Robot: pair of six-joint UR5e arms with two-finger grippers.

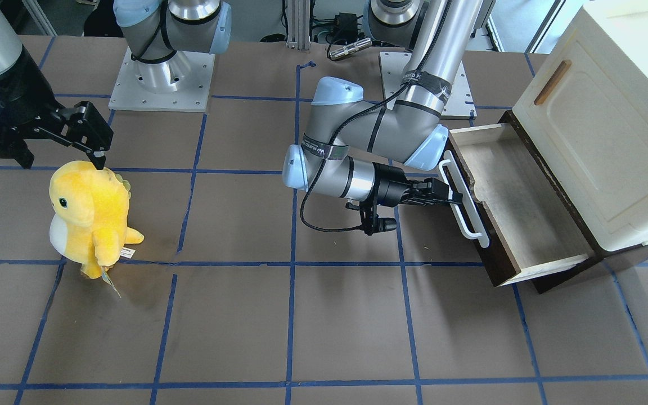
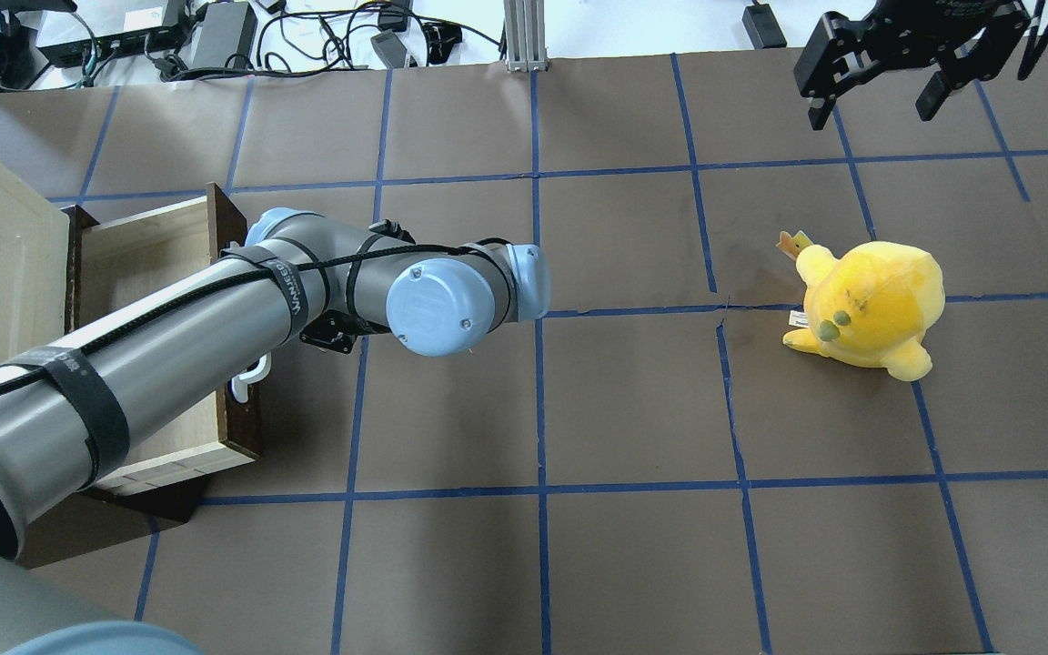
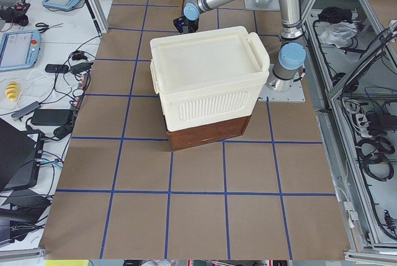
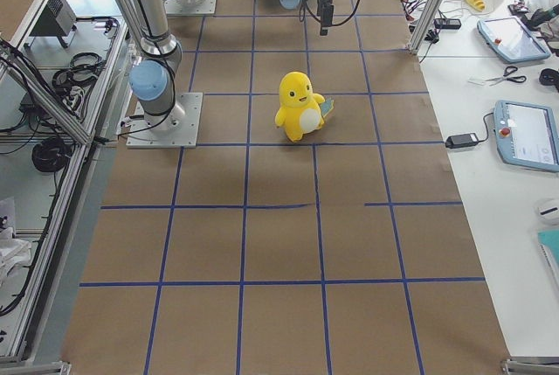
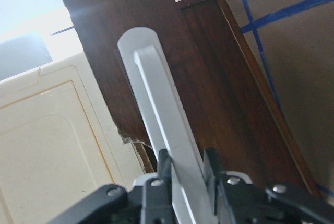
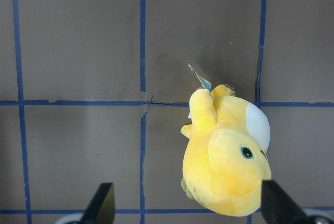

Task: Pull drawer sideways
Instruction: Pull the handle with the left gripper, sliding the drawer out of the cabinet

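Dark-brown drawer (image 1: 518,197) well open; left hand (image 1: 454,197) clamped on white handle (image 1: 473,223).

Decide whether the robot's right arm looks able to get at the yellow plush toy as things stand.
Probably yes. The right gripper hangs open above the yellow plush toy, with nothing between them. The left gripper is far off, shut on the white handle of the drawer.

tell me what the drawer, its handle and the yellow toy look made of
The drawer: wood, dark-stained front, pale unfinished-looking inside with grain.
The handle: smooth matte white, probably plastic or painted metal; can't tell which.
The toy: soft plush fabric, fuzzy yellow nap, white belly.
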